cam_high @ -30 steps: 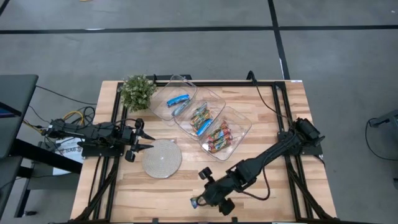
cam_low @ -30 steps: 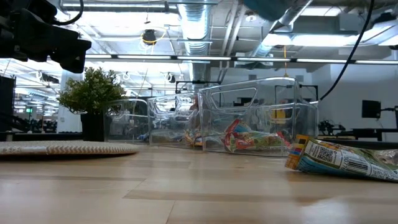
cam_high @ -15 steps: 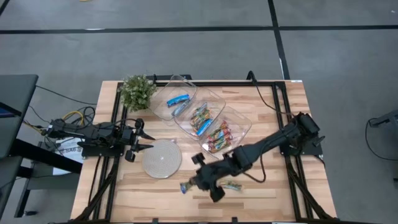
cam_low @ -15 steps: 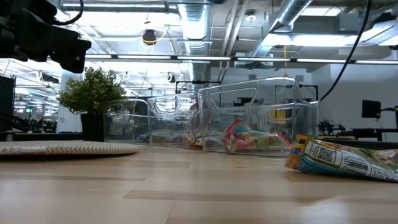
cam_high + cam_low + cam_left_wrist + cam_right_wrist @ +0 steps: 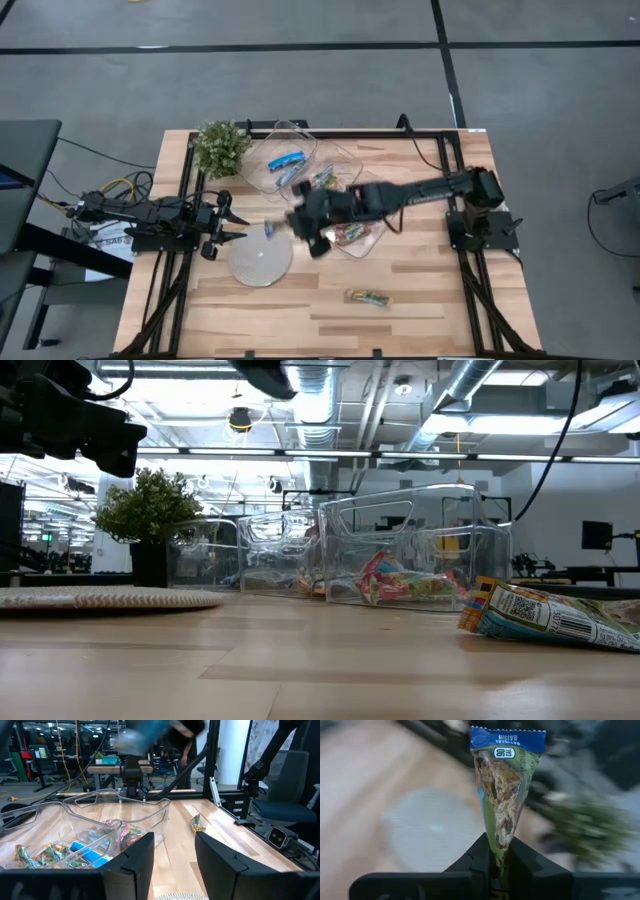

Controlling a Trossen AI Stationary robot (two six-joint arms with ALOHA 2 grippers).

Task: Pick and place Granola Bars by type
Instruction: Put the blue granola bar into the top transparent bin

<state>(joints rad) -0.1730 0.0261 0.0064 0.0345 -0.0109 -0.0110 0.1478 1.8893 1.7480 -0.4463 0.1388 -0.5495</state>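
While right claw [image 5: 497, 862] grips blue-top granola bar [image 5: 502, 795] near grey disc, left claw [image 5: 222, 226] idle, half-open.

My wooden table [image 5: 420, 290] carries three clear trays [image 5: 345, 200], a potted plant [image 5: 221, 148], a grey disc [image 5: 260, 258] and one loose granola bar [image 5: 367, 297].

Held bar [image 5: 502, 795]: blue-topped wrapper, upright, frame centre.
Loose bar [image 5: 367, 297]: multicoloured, flat, lower centre.
Trayed bars [image 5: 287, 160]: upper centre.
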